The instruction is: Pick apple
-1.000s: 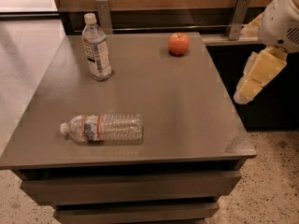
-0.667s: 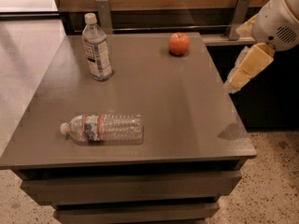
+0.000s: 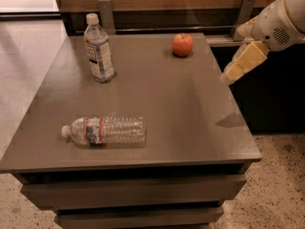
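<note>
The apple [image 3: 182, 45] is small, round and red-orange. It sits on the grey table top [image 3: 167, 109] near its far right corner. My gripper [image 3: 229, 76] hangs in the air over the table's right edge, to the right of the apple and nearer to me, well apart from it. It holds nothing that I can see. Its cream-coloured fingers [image 3: 245, 62] point down and to the left from the white arm [image 3: 279, 23] at the upper right.
An upright clear water bottle [image 3: 99, 49] stands at the far left of the table. A second clear bottle [image 3: 105, 130] lies on its side near the front left. A wooden wall with metal brackets [image 3: 106, 13] runs behind the table. Speckled floor lies to the right.
My gripper has moved back and to the left, from beside the table's right edge to over that edge, closer to the apple. The apple and both bottles have not moved.
</note>
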`<action>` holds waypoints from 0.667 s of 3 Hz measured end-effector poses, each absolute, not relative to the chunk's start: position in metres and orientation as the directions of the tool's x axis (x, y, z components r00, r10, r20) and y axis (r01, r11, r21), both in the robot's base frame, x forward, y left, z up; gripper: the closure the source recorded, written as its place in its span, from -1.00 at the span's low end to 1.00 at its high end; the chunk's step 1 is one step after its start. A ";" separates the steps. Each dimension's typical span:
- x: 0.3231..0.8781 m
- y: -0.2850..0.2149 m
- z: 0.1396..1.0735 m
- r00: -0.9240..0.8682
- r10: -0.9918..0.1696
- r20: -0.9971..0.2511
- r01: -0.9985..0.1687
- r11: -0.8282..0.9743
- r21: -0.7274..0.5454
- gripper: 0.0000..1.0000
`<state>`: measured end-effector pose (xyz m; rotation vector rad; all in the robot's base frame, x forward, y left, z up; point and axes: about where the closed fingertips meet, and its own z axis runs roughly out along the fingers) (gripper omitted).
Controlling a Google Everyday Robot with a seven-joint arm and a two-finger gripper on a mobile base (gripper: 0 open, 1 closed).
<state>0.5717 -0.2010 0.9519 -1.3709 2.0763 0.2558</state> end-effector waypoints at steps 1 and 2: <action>0.596 -0.202 0.949 -0.206 -0.748 -0.631 -0.880 0.424 -0.215 -1.00; 0.635 -0.199 0.944 -0.129 -0.726 -0.676 -0.888 0.388 -0.247 -1.00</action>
